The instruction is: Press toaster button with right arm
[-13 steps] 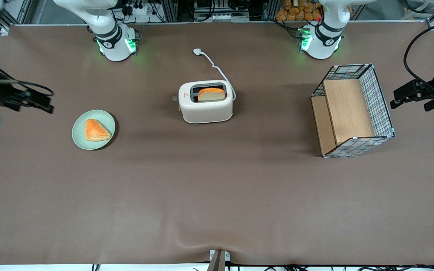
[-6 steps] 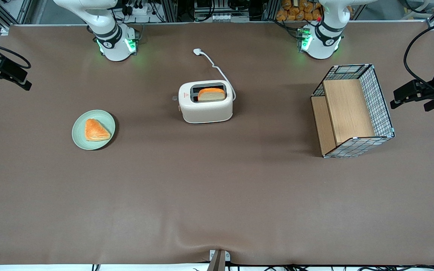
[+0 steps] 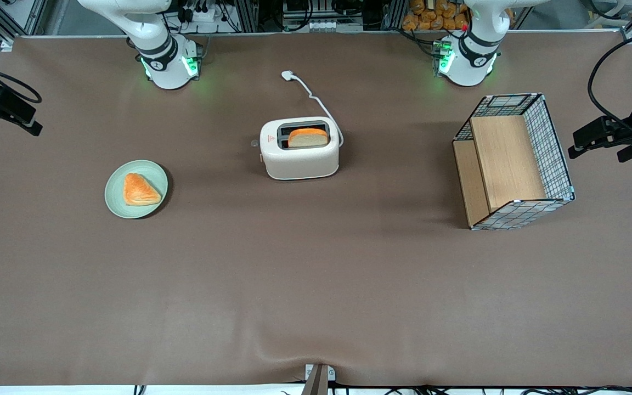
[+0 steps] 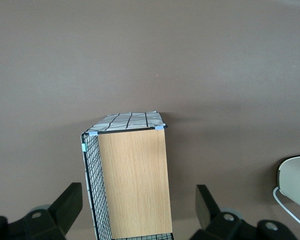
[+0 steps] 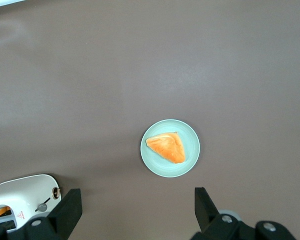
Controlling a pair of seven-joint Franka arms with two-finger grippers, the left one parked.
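Note:
The cream-white toaster [image 3: 300,149] stands mid-table with a slice of bread [image 3: 308,137] in one slot. The toaster button [image 3: 254,143], a small grey round tab, sticks out of its narrow end that faces the working arm's end of the table. The right arm's black gripper [image 3: 29,119] hovers high at that end of the table, far from the toaster. In the right wrist view the gripper [image 5: 137,212] is open, fingers wide apart with nothing between them. That view also catches the toaster [image 5: 20,197] and the button [image 5: 42,207] beside one finger [image 5: 70,212].
A pale green plate [image 3: 116,203] with an orange pastry [image 3: 139,190] lies between gripper and toaster, nearer the front camera. The toaster's white cord and plug [image 3: 287,75] trail toward the arm bases. A wire basket with wooden shelves [image 3: 513,159] stands toward the parked arm's end.
The gripper has moved away from the front camera and out toward the table's end over the last second, and has almost stopped since half a second ago. Toaster, plate and basket are unmoved.

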